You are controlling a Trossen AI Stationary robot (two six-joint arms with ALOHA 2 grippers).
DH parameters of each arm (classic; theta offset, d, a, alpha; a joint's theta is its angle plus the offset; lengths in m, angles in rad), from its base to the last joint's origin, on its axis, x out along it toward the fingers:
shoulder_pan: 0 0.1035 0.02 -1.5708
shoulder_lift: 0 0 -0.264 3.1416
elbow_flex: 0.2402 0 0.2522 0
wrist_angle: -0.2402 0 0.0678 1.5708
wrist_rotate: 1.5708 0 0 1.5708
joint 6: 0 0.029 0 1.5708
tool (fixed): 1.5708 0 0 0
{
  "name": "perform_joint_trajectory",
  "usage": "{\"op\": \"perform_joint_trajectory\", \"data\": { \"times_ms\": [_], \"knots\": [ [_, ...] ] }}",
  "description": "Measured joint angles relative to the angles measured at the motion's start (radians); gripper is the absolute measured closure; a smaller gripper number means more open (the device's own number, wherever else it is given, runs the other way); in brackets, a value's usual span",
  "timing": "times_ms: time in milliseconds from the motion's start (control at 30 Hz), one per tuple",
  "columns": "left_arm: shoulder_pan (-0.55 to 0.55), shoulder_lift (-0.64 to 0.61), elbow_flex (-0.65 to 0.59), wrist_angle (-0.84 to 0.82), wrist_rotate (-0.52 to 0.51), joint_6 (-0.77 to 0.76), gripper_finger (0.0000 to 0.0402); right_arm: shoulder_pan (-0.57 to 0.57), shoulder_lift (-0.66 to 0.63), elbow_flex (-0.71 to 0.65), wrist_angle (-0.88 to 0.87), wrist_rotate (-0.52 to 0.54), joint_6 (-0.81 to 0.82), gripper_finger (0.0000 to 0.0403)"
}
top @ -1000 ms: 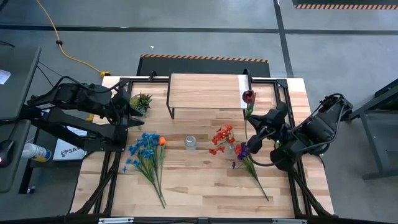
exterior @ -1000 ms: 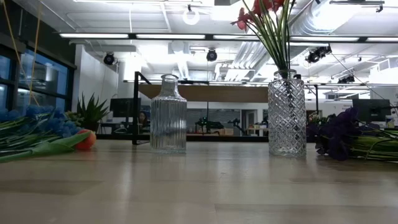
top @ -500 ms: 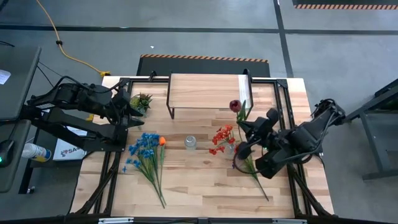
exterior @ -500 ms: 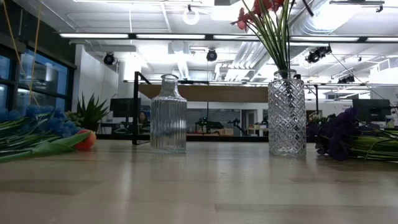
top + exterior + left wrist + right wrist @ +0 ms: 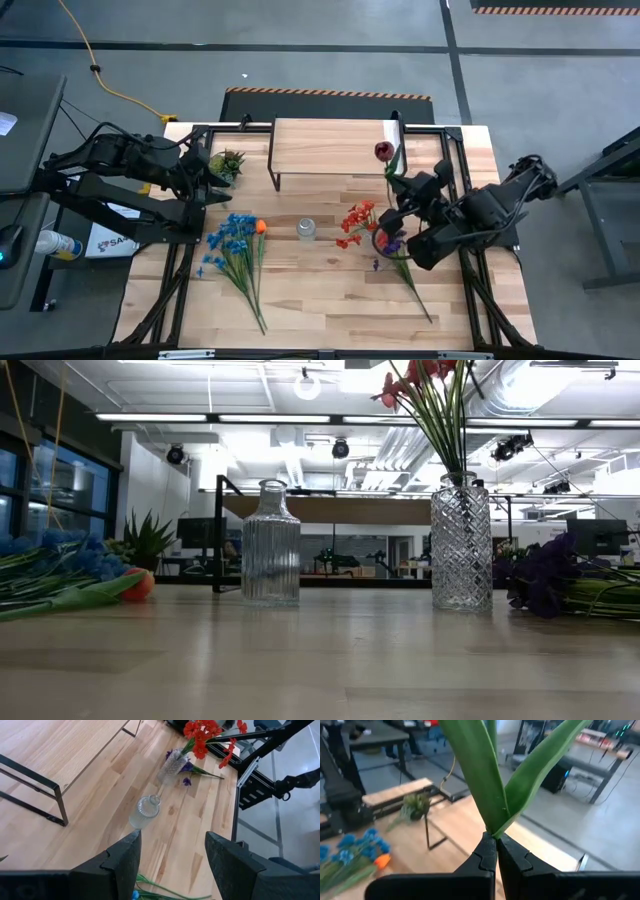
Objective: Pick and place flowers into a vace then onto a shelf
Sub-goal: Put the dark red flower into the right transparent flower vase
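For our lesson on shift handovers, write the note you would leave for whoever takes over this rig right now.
Right gripper: shut on the maroon flower, above the cut-glass vase.
Left gripper: open, empty, waiting by the potted plant.
Done: red flowers stand in the cut-glass vase.
Left: the blue bunch and purple flowers lie on the table; ribbed bottle empty; nothing on the shelf.

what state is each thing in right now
right gripper: shut on the maroon flower's stem, above the table
maroon flower: held up, not yet in a vase
diamond-cut vase: upright, holding red flowers
ribbed vase: upright, empty
blue flowers: lying flat on the table
purple flowers: lying on the table
shelf: bare
left gripper: open, empty
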Motion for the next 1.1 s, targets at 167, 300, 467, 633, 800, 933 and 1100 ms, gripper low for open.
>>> {"op": "perform_joint_trajectory", "data": {
  "times_ms": [167, 300, 467, 633, 800, 933, 1100],
  "knots": [
    [0.000, 0.000, 0.000, -0.004, 0.000, 0.000, 0.0149, 0.000, -0.030, 0.000, 0.045, 0.051, -0.046, 0.0403],
    [0.000, 0.000, 0.000, -0.004, 0.000, 0.000, 0.0149, 0.004, -0.031, 0.000, 0.045, 0.035, -0.034, 0.0403],
    [0.000, 0.000, 0.000, -0.004, 0.000, 0.000, 0.0149, 0.001, -0.026, 0.000, 0.037, 0.029, -0.019, 0.0403],
    [0.000, 0.000, 0.000, -0.004, 0.000, 0.000, 0.0149, -0.032, -0.057, 0.000, -0.025, 0.001, 0.009, 0.0403],
    [0.000, 0.000, 0.000, -0.004, 0.000, 0.000, 0.0149, -0.060, -0.148, 0.000, -0.127, -0.056, 0.061, 0.0403],
    [0.000, 0.000, 0.000, -0.004, 0.000, 0.000, 0.0149, -0.036, -0.213, 0.000, -0.134, -0.041, 0.040, 0.0403],
    [0.000, 0.000, 0.000, -0.004, -0.003, 0.000, 0.0149, 0.022, -0.297, 0.000, -0.135, -0.004, -0.008, 0.0403]
  ]
}}
